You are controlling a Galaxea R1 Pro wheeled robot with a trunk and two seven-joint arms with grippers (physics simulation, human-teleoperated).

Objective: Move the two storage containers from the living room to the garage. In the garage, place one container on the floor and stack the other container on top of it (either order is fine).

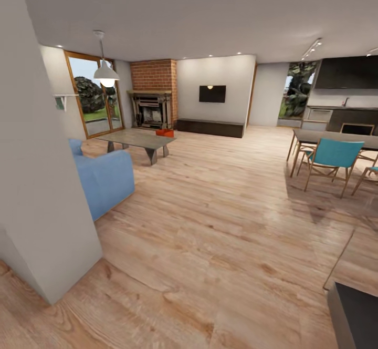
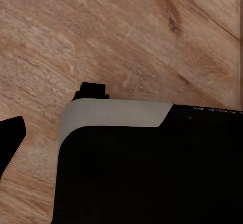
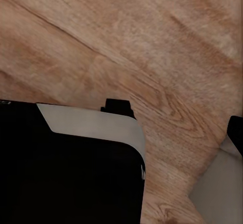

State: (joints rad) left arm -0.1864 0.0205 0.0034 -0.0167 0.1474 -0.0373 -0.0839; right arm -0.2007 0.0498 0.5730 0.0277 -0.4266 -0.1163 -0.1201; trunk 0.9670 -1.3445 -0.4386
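Observation:
I look into the living room with its light wood-plank floor [image 1: 220,217]. An orange-red storage container [image 1: 165,133] sits on the floor just behind the far right end of the low grey coffee table [image 1: 137,140], in front of the brick fireplace [image 1: 153,99]. From this distance I cannot tell whether it is one bin or two. The left wrist view looks down on plank floor and my own dark base [image 2: 152,173], with one dark fingertip [image 2: 11,139] at its edge. The right wrist view is similar, with a dark fingertip [image 3: 236,133] at its edge. Nothing is held.
A white wall corner [image 1: 47,191] stands close on my left, with the blue sofa [image 1: 102,178] behind it. A dining table [image 1: 336,139] with teal chairs [image 1: 331,157] is at the right, and a dark counter corner [image 1: 357,312] is near right. Wide wood floor leads to the coffee table.

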